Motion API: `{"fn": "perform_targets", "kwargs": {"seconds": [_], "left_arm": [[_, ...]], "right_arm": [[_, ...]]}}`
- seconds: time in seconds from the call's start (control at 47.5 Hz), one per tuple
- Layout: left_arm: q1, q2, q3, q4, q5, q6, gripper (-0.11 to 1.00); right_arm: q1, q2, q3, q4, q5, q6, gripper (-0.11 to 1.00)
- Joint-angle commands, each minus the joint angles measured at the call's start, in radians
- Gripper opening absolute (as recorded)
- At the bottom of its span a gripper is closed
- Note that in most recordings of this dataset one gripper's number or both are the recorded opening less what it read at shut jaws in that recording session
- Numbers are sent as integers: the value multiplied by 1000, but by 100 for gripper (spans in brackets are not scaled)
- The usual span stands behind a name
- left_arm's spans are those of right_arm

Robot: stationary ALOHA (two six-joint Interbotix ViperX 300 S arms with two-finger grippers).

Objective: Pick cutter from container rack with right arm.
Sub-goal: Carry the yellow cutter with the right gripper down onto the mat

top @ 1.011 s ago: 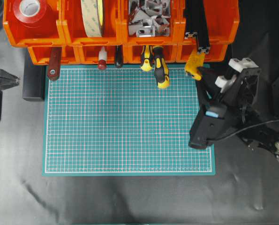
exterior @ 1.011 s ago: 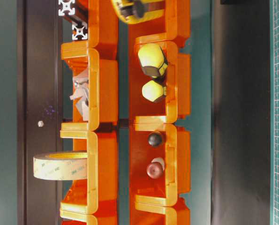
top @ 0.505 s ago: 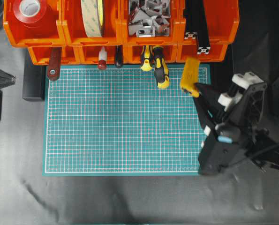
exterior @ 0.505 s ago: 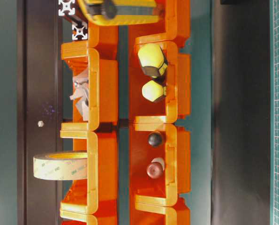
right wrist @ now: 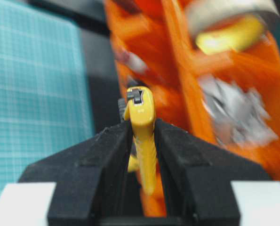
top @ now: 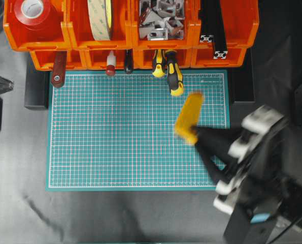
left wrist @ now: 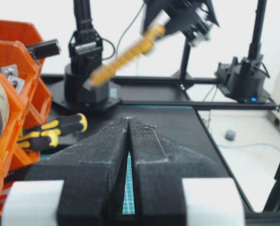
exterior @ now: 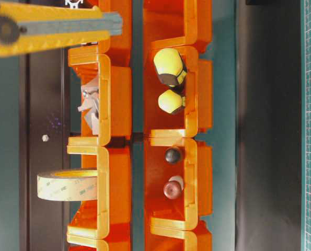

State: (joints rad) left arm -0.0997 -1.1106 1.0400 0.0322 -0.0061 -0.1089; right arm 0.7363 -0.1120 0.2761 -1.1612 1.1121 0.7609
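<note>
Overhead view: the right gripper [top: 197, 138] clamps one end of the yellow cutter [top: 188, 116], held over the green mat [top: 115, 132], clear of the container rack [top: 130, 40]. Left wrist view: the left gripper [left wrist: 129, 127] is closed, holding nothing. Right wrist view: both fingers [right wrist: 112, 141] press the cutter [right wrist: 142, 127] between them.

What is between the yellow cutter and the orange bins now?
In the overhead view, only bare green mat lies between the cutter and the container rack, apart from the screwdriver handles sticking out.
</note>
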Motion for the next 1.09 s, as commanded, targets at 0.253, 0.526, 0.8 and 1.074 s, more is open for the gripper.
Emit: {"fn": "perform_targets", "kwargs": {"seconds": [0.253, 0.526, 0.8, 1.074], "left_arm": [[0, -31, -32, 3, 84, -6, 0], [0, -38, -35, 3, 100, -6, 0], [-2, -35, -34, 3, 100, -11, 0], [0, -35, -32, 3, 101, -9, 0]], "right_arm": [[-67, 66, -31, -11, -322, 5, 15], [-193, 130, 94, -11, -548, 6, 15], [-322, 195, 158, -11, -690, 6, 15], [-385, 264, 169, -11, -782, 6, 15]]}}
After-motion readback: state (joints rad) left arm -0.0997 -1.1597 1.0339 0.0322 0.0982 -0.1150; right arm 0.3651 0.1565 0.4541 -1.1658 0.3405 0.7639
